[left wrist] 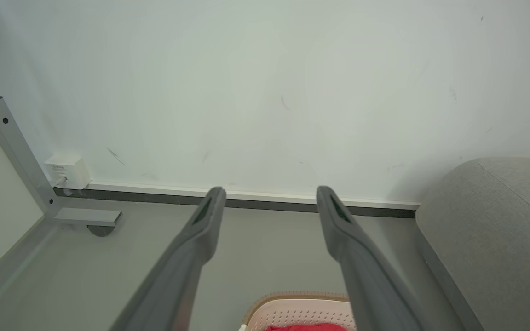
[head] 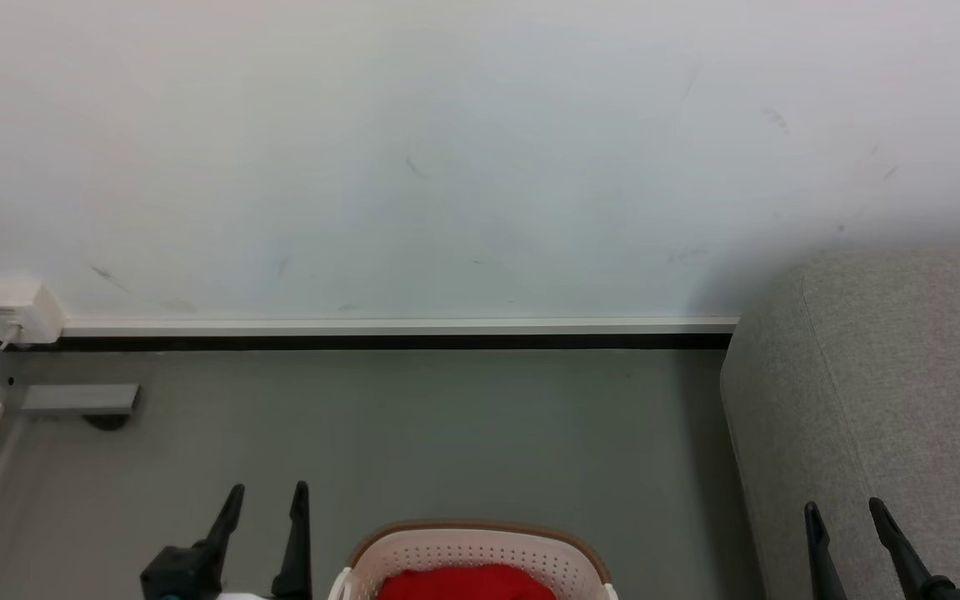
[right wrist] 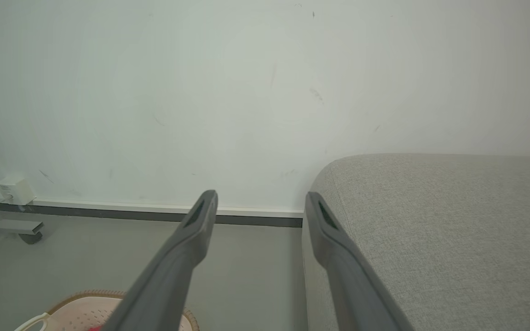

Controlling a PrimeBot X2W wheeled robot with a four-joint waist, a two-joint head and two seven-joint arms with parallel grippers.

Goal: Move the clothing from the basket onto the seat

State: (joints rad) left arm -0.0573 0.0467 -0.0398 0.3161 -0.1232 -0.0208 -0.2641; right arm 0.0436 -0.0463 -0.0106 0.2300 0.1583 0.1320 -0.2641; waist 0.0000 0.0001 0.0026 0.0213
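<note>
From where I stand, the cream-white perforated plastic laundry basket with a brown rim [head: 480,527] sits on the grey floor [head: 447,433] right in front of the robot, between its 2 arms. That looks deliberate, since either arm could drop into it. The soft bright red fabric clothing [head: 465,585] lies heaped inside the basket. Only part of the heap shows, so I cannot tell how many garments there are. The large grey woven-fabric upholstered seat [head: 888,400] stands near the basket on the robot's right, its rounded end up by the scuffed white wall [head: 447,167], so the carry should be a short swing sideways.

The left hand [head: 269,487] hovers just left of the basket, its 2 long dark fingers spread wide with nothing between them. The right hand [head: 842,503] is equally spread and empty, held in front of the seat's end. Both point toward the wall rather than down, which I'd judge a ready stance. No garment has been lifted yet, and a downward reach into the basket has to come first.
</note>
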